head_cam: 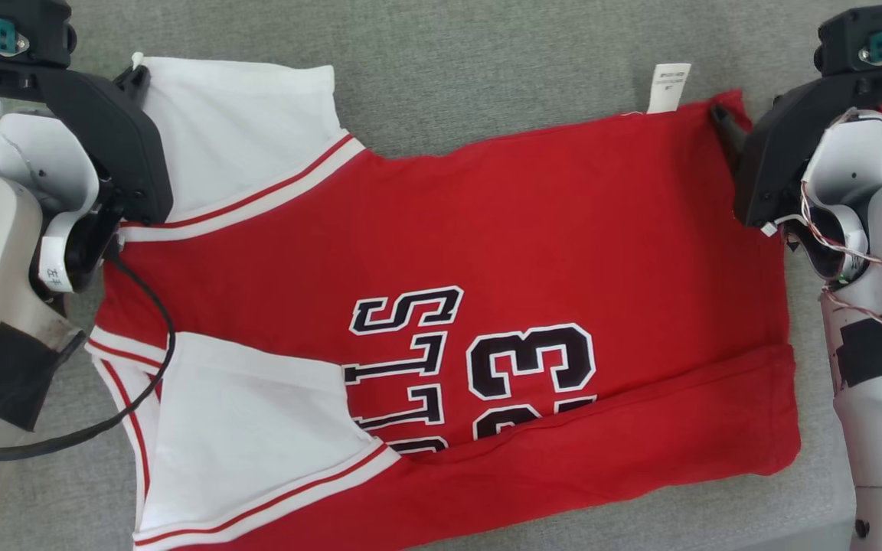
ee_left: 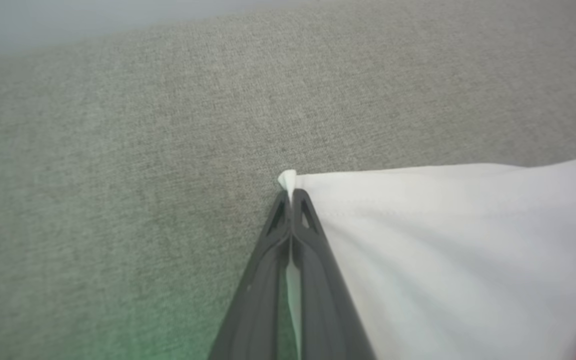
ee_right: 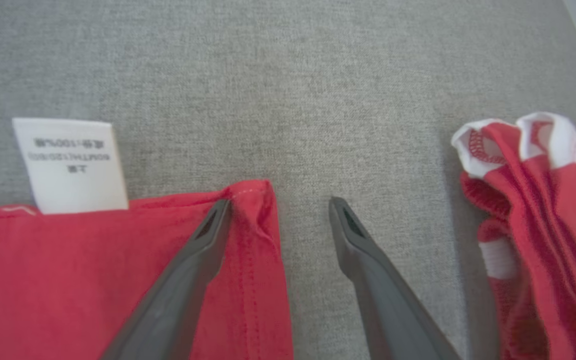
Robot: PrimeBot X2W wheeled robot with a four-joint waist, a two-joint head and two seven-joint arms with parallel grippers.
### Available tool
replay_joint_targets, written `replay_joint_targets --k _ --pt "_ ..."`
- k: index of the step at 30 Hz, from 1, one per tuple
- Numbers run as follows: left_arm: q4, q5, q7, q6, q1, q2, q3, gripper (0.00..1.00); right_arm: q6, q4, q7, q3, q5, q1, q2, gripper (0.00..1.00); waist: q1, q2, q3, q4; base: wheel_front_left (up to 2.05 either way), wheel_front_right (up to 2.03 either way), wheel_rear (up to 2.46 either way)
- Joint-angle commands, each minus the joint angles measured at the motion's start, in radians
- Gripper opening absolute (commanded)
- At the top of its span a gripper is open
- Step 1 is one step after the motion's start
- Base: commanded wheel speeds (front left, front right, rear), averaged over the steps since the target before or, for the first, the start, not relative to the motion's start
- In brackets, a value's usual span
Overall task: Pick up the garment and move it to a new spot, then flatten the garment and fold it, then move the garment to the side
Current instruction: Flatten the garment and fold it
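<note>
- Red-and-white basketball jersey [head_cam: 533,229] lies spread across the grey woven surface [head_cam: 487,53].
- Left end effector [ee_left: 292,192] clamps its white sleeve corner.
- Right end effector [ee_right: 279,202] gapes open astride the red hem corner.

Crumpled red cloth [ee_right: 543,225] (white-trimmed) lies on grey surface [ee_right: 288,75].

Bright, even light, faint shadows; left wrist view slightly soft

garment [head_cam: 525,229] – black "23" and letters "lls"; tag [ee_right: 70,165] – print too small to read.
</note>
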Motion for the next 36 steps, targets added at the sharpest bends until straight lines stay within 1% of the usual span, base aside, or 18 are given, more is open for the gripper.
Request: replay_joint_targets --k 1,4,5,6,7,8,11,14,15,16,19,22,25,26,29,32,36 --pt "0.023 -0.008 0.013 0.006 0.033 0.006 -0.011 0.00 -0.003 0.014 0.011 0.010 0.010 -0.004 -0.003 1.00 0.0000 0.0000 0.004 0.007 0.00 0.00 0.00" --pt "0.020 -0.011 0.008 0.003 0.033 -0.002 -0.012 0.00 -0.001 0.038 0.041 0.032 0.024 -0.003 0.002 1.00 0.0000 0.0000 0.008 0.013 0.00 0.00 0.00" --pt "0.018 -0.012 0.003 0.002 0.033 -0.002 -0.012 0.00 -0.001 0.040 0.042 0.038 0.027 -0.002 0.002 0.91 0.0000 0.0000 0.008 0.015 0.00 0.00 0.00" --pt "0.016 -0.011 -0.005 0.002 0.032 -0.002 -0.011 0.00 -0.001 0.041 0.039 0.041 0.030 -0.003 -0.001 0.43 0.0000 0.0000 0.009 0.016 0.00 0.00 0.00" --pt "0.012 -0.008 -0.017 0.002 0.030 -0.002 -0.008 0.00 -0.001 0.041 0.032 0.044 0.031 -0.003 -0.007 0.19 0.0000 0.0000 0.010 0.017 0.00 0.00 0.00" --pt "0.009 -0.004 -0.031 0.002 0.028 -0.001 -0.006 0.00 -0.001 0.039 0.021 0.047 0.031 -0.004 -0.013 0.00 0.0000 0.0000 0.011 0.017 0.00 0.00 0.00" --pt "0.001 0.007 -0.090 0.002 0.027 -0.005 0.004 0.00 -0.002 0.036 -0.016 0.044 0.028 -0.004 -0.026 0.00 0.0000 0.0000 0.010 0.019 0.00 0.00 0.00" --pt "-0.004 0.018 -0.174 0.007 0.033 -0.016 0.016 0.00 -0.002 0.030 -0.059 0.035 0.024 0.001 -0.030 0.00 0.0000 0.0000 0.001 0.022 0.00 0.00 0.00" --pt "-0.004 0.018 -0.174 0.007 0.033 -0.016 0.016 0.00 -0.002 0.030 -0.059 0.035 0.024 0.001 -0.030 0.00 0.0000 0.0000 0.001 0.022 0.00 0.00 0.00" --pt "-0.008 0.022 -0.230 0.007 0.041 -0.025 0.024 0.00 -0.002 0.023 -0.092 0.029 0.020 0.005 -0.034 0.00 0.0000 0.0000 -0.008 0.025 0.00 0.00 0.00" --pt "-0.019 0.034 -0.325 0.005 0.059 -0.043 0.030 0.00 -0.002 0.012 -0.156 0.016 0.006 0.019 -0.041 0.00 0.0000 0.0000 -0.023 0.036 0.00 0.00 0.00" --pt "-0.019 0.039 -0.394 -0.004 0.093 -0.061 0.024 0.00 -0.002 0.015 -0.192 0.007 0.020 0.044 -0.042 0.00 0.0000 0.0000 -0.046 0.051 0.00 0.00 0.00" --pt "-0.032 0.034 -0.447 -0.006 0.134 -0.078 0.019 0.00 -0.002 0.003 -0.217 0.012 0.034 0.078 -0.050 0.00 0.0000 0.0000 -0.073 0.067 0.00 0.00 0.00" --pt "-0.032 0.034 -0.447 -0.006 0.134 -0.078 0.019 0.00 -0.002 0.003 -0.217 0.012 0.034 0.078 -0.050 0.00 0.0000 0.0000 -0.073 0.067 0.00 0.00 0.00" --pt "-0.060 0.028 -0.495 -0.013 0.198 -0.089 0.011 0.00 -0.002 -0.016 -0.239 0.018 0.054 0.125 -0.065 0.00 0.0000 0.0000 -0.105 0.085 0.00 0.00 0.00" --pt "-0.107 0.032 -0.536 -0.030 0.262 -0.082 -0.004 0.00 -0.002 -0.043 -0.269 0.011 0.070 0.175 -0.078 0.00 0.0000 0.0000 -0.139 0.100 0.00 0.00 0.00" --pt "-0.182 0.045 -0.572 -0.027 0.346 -0.071 -0.023 0.00 -0.002 -0.072 -0.317 -0.023 0.075 0.253 -0.075 0.00 0.0000 0.0000 -0.186 0.118 0.00 0.00 0.00"
